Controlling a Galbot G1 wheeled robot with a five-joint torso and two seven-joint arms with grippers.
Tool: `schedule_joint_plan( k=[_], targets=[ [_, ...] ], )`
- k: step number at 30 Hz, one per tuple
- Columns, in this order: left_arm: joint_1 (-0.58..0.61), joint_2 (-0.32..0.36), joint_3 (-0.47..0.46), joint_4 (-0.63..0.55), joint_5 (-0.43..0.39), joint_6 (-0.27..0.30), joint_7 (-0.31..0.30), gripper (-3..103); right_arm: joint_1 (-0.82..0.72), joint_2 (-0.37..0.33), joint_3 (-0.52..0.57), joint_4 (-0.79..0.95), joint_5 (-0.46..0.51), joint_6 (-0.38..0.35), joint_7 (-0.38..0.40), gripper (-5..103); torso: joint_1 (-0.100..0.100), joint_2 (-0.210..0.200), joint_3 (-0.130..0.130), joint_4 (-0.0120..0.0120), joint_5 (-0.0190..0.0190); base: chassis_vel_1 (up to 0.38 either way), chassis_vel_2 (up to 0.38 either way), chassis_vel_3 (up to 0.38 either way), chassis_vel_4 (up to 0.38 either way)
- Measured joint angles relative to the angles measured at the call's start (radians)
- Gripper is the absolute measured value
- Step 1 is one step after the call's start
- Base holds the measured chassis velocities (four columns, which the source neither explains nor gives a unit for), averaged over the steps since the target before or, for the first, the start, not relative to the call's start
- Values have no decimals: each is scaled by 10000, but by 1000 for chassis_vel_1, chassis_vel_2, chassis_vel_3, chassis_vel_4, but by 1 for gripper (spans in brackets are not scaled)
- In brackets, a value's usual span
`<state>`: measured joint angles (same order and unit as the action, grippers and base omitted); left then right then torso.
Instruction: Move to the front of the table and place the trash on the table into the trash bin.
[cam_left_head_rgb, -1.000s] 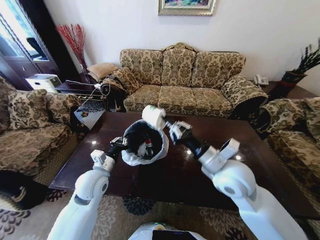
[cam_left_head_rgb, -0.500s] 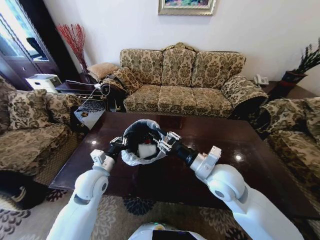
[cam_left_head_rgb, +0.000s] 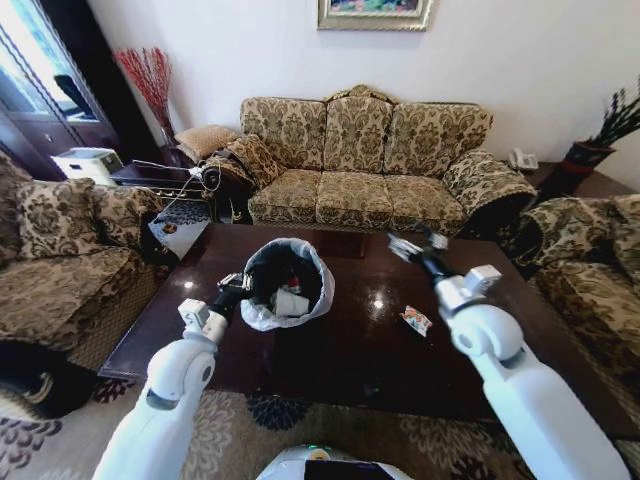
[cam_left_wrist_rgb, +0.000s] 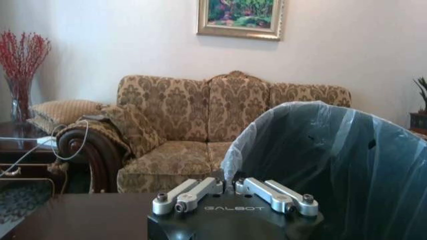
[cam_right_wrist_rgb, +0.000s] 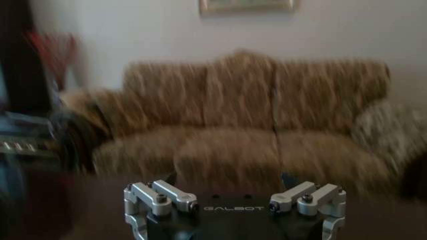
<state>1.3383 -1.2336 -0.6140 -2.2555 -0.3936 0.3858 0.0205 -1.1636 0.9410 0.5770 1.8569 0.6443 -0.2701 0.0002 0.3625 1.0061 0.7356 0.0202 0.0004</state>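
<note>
glossy dark table (cam_left_head_rgb: 330, 340), round bag-lined trash bin (cam_left_head_rgb: 287, 284)

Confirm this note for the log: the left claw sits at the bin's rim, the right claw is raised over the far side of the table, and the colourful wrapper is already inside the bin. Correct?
Not quite. The head view shows the colourful wrapper lying on the table, well to the right of the trash bin, not inside it. The rest holds: the left claw sits at the bin's rim, and the right claw is raised over the table's far side.
</note>
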Motion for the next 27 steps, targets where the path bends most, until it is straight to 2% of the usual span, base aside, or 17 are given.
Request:
schedule_joint_plan(
  k=[3, 6, 10, 16, 19, 23, 24, 25, 27],
  targets=[
    [41, -4, 0, -26, 1, -17, 0, 4, -101, 2, 108, -1971, -126, 200, -718, 100, 0, 0, 0, 0, 4, 0, 0, 0, 0],
    [47, -30, 35, -25, 21, -27, 0, 4, -98, 134, -70, -2604, -29, 299, -780, 100, 1, 0, 1, 0, 4, 0, 0, 0, 0],
    [53, -52, 51, -28, 48, -31, 4, 4, -199, 434, -340, -2661, 294, 293, -674, 100, 0, 0, 0, 2, -2, 0, 0, 0, 0],
    [73, -66, 28, -39, 56, -35, 4, 4, -258, 784, -822, -2670, 422, 110, 6, 102, 0, 1, 0, 5, -4, 0, 0, 0, 0],
    [69, -58, 8, -38, 55, -35, 4, 4, -424, 800, -911, -2805, 77, 53, 263, 98, 1, 1, 0, 3, -4, 0, 0, 0, 0],
    [33, -70, 45, 4, 55, -35, 5, 4, -629, 794, -944, -2854, 75, 36, 324, 97, -1, 2, 0, 1, -5, 0, 0, 0, 0],
    [24, -89, 79, 14, 56, -35, 6, 4, -668, 847, -954, -2929, 74, 36, 324, 90, -1, 2, -1, 1, -8, 0, 0, 0, 0],
    [24, -89, 79, 14, 56, -35, 6, 4, -668, 847, -954, -2929, 74, 36, 324, 90, -1, 2, -1, 1, -8, 0, 0, 0, 0],
    [19, -99, 98, 15, 59, -36, 6, 4, -674, 935, -971, -3055, 71, 46, 323, 82, 0, 2, 0, 1, -5, 0, 0, 0, 0]
  ],
)
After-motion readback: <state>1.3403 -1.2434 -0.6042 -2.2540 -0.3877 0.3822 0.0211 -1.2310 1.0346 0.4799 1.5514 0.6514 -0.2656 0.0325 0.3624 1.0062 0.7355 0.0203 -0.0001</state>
